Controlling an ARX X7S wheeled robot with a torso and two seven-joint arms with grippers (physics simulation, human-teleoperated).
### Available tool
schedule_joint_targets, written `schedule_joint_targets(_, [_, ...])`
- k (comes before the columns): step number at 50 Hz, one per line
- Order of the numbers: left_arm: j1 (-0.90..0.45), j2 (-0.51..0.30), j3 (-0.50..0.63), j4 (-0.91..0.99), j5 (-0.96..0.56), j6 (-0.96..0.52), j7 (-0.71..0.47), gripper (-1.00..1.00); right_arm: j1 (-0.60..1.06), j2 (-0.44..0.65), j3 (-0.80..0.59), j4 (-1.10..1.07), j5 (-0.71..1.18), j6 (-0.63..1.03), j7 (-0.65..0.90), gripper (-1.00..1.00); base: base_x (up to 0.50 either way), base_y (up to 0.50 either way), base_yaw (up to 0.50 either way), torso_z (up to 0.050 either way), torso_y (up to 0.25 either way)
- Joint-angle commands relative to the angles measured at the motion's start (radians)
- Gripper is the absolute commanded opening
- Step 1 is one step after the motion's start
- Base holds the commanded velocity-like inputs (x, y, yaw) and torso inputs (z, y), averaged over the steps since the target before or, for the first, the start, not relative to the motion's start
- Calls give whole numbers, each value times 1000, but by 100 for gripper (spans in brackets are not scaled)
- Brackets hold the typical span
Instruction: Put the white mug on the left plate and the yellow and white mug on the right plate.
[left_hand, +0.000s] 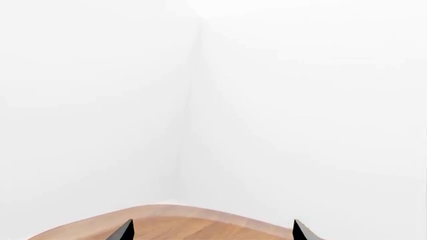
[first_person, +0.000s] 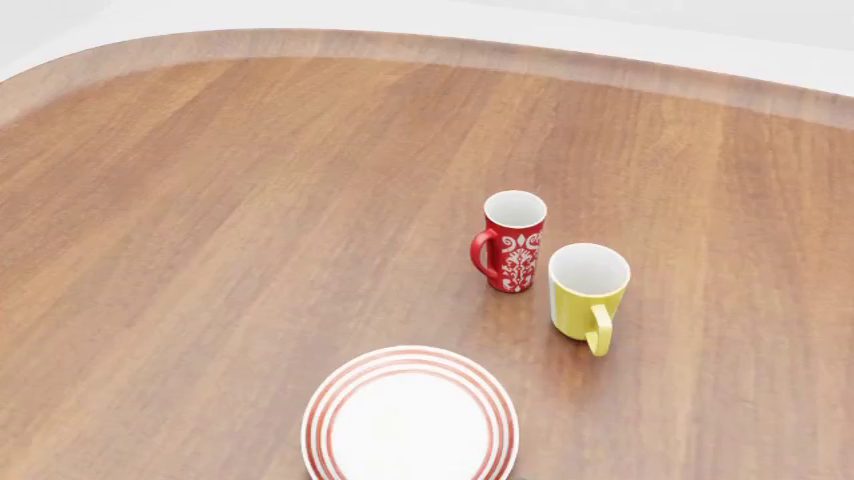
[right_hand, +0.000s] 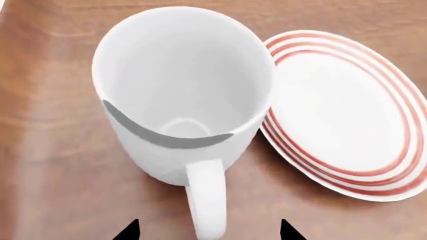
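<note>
Wood-grain table (first_person: 200, 250) fills the head view, with no arm showing in it. The left gripper (left_hand: 212, 231) points past the table's far edge toward blank white walls, its two dark tips spread apart with nothing between them. A ringed plate (first_person: 408, 418) lies at the near edge; a red floral mug (first_person: 510, 241) and the yellow and white mug (first_person: 587, 290) stand upright, just beside each other on bare wood. The right gripper (right_hand: 207, 231) hangs over the white mug (right_hand: 180, 95), tips parted either side of its handle, beside the ringed plate (right_hand: 340, 115).

Both my left gripper (left_hand: 212, 234) and right gripper (right_hand: 208, 232) have fingertips spread wide apart, gripping nothing.
</note>
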Motion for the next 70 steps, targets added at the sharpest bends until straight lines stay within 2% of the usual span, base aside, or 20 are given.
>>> schedule_joint_targets(1, [3,-5,-3,8,-6,1,-5,100,11,-17,-8,38,-4,-15,-5,100,0,0,0,0,0])
schedule_joint_targets(19, [6,-11,-5,10,-11,4,-11,100,28,-55,-36,130,-18,-54,-21,100,0,0,0,0,0])
schedule_joint_targets(20, [6,-11,-6,10,-12,5,-11,100,27,-54,-36,125,-17,-51,-20,-100,0,0,0,0,0])
schedule_joint_targets(34, [-5,-13,7,2,-9,2,-13,100,-4,-5,8,-38,-3,-44,33,-100,0,0,0,0,0])
schedule_joint_targets(39, [-16,-10,27,-11,-1,2,-8,100,-12,25,-2,-172,-17,5,54,-100,0,0,0,0,0])
schedule_joint_targets(47, [-8,-9,34,-13,7,11,-7,100,-15,30,59,-269,3,9,111,-100,0,0,0,0,0])
schedule_joint_targets(57, [-2,-15,24,4,-1,12,-15,100,34,-43,174,-171,88,5,153,-100,0,0,0,0,0])
schedule_joint_targets(70, [-8,-22,28,13,-5,3,-22,100,154,-153,234,75,128,44,184,-100,0,0,0,0,0])
